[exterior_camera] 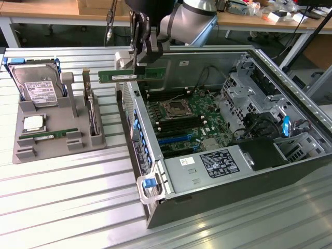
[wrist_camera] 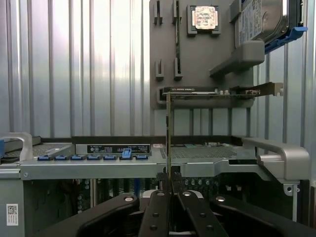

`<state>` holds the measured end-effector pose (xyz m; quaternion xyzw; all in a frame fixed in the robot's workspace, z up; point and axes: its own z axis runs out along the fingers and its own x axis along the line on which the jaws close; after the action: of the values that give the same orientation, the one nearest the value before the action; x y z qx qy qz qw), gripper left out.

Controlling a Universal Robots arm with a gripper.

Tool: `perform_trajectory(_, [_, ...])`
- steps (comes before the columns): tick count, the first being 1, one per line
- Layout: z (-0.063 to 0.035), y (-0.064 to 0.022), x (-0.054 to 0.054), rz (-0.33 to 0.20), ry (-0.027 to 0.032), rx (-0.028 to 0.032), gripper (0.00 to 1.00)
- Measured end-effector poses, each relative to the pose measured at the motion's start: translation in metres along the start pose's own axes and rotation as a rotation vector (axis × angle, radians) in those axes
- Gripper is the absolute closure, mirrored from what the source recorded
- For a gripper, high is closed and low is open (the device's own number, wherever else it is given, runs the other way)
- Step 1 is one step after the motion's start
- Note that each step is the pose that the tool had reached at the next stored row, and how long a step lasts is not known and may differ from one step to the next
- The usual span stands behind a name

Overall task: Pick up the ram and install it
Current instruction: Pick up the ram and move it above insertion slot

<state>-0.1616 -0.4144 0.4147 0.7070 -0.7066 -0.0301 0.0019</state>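
The ram (exterior_camera: 116,77), a long green stick with a white sticker, hangs level in the air above the near-left wall of the open computer case (exterior_camera: 155,171). My gripper (exterior_camera: 139,70) is shut on the ram's upper edge near its middle. The motherboard (exterior_camera: 179,122) with its dark memory slots lies inside the case, below the stick and toward the exterior view's right. In the wrist view the ram (wrist_camera: 168,133) appears edge-on as a thin strip rising from between the shut fingers (wrist_camera: 159,207), over the case's rim (wrist_camera: 98,165).
A grey holder tray (exterior_camera: 57,111) at the exterior view's left carries a hard drive (exterior_camera: 37,85), a silver processor chip (exterior_camera: 34,123), an upright expansion card (exterior_camera: 92,111) and another green memory stick (exterior_camera: 49,136). Drive cages and cables (exterior_camera: 259,114) fill the case's right side.
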Motion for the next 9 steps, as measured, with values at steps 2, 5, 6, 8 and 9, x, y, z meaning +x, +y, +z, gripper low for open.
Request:
perform_trajectory(2, [-0.0002, -0.0051, 0.000, 0.000, 0.0000, 0.0000, 0.88])
perform_trajectory(5, [-0.0007, -0.0156, 0.000, 0.000, 0.0000, 0.0000, 0.88])
perform_trajectory(6, [-0.0008, -0.0176, 0.000, 0.000, 0.0000, 0.0000, 0.88])
perform_trajectory(8, [-0.0010, -0.0227, 0.000, 0.000, 0.0000, 0.0000, 0.88])
perform_trajectory(9, [-0.0011, -0.0249, 0.000, 0.000, 0.0000, 0.0000, 0.88])
